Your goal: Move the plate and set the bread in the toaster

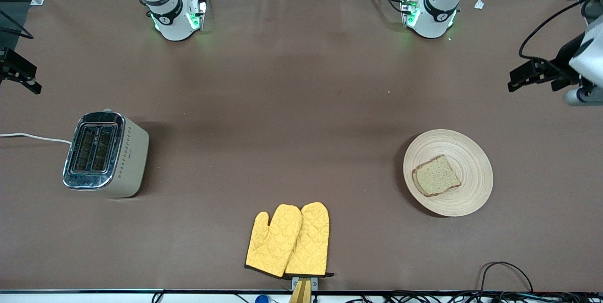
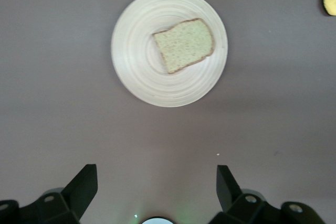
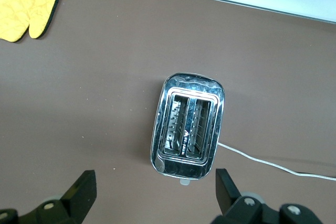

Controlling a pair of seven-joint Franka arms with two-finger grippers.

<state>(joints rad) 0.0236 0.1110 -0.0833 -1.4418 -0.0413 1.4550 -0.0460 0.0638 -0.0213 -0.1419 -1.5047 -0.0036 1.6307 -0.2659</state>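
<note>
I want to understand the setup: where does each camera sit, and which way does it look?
Front view: high across the table, facing both arm bases; sees toaster, plate, bread, oven mitts.
Left wrist view: looks down on plate and bread; open left tool shows.
Right wrist view: looks down on toaster; open right tool shows.
Both wrist views share the mitts.

I see a plain brown surface (image 1: 301,105). The plate (image 1: 466,194) is pale wood with concentric ring grooves; the bread (image 1: 436,176) on it is speckled brown with a darker crust. The toaster (image 1: 134,161) is cream-beige with a chrome top, small diamond marks and a white cord (image 1: 33,137). The oven mitts (image 1: 289,241) are quilted yellow, edged black.
</note>
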